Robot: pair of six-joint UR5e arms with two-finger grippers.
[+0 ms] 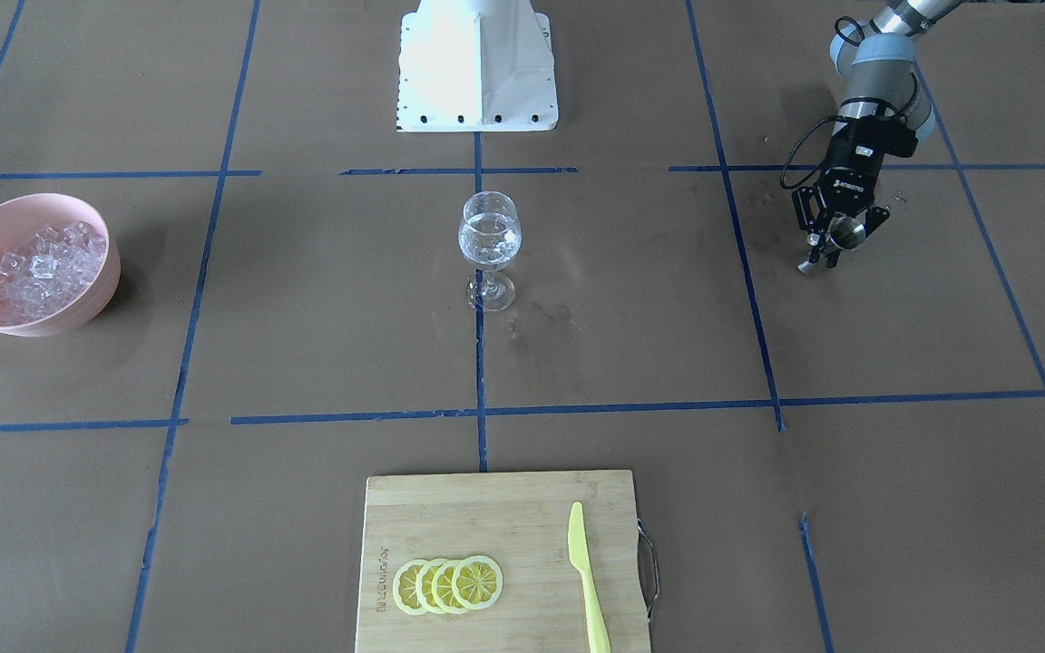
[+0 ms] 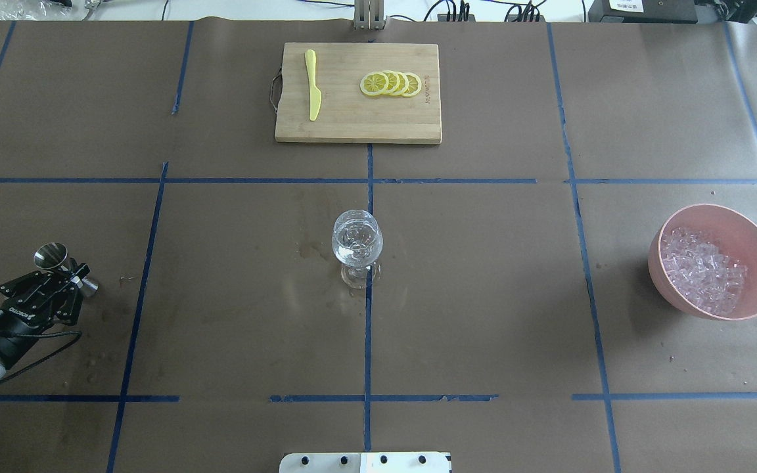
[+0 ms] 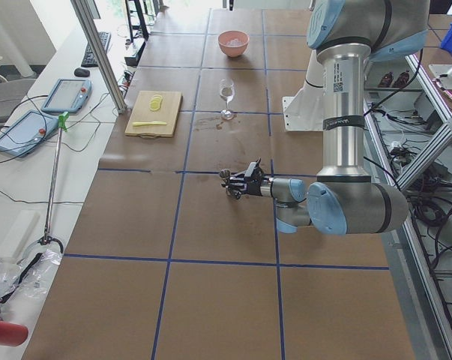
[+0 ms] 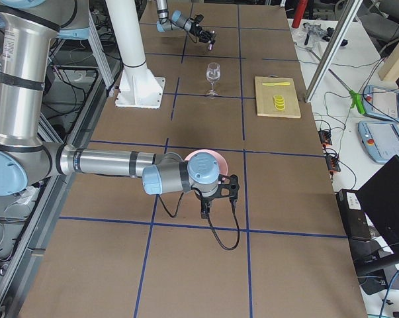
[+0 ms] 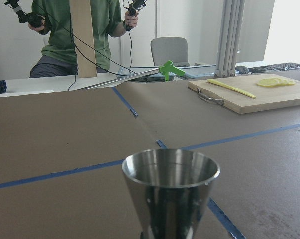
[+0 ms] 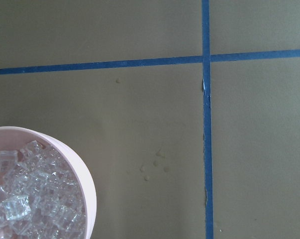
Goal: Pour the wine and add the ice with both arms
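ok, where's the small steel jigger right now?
Overhead view, far left: the small steel double-cone jigger is clamped in the left end effector, well left of the clear wine glass in the middle.

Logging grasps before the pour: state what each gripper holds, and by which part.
The left gripper holds the steel jigger at its narrow waist. The right gripper is open and holds nothing.

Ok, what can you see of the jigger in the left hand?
The jigger is polished steel, a double cone, wide cup above a smaller one. The left hand grips its waist, far from the wine glass. In the wrist view it stands upright, mouth up; whether it holds liquid, I cannot tell.
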